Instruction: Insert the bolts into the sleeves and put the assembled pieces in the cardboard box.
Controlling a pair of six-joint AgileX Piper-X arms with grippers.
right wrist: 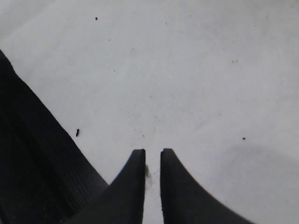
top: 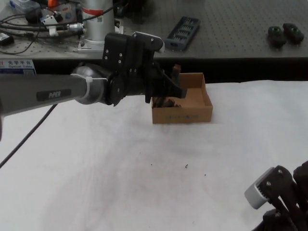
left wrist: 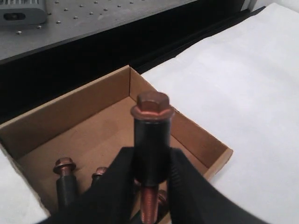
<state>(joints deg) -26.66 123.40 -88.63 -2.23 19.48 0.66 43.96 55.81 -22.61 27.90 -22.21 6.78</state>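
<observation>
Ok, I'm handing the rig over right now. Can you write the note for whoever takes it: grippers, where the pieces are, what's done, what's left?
Left gripper: jaws shut on an assembled piece, a bolt seated in its black sleeve, held above the cardboard box.
Right gripper: jaws nearly together with nothing between them, over the white cloth, well away from the box.
Done: at least two finished pieces already lie in the box.
Left: lower the held piece into the box and release it.
</observation>
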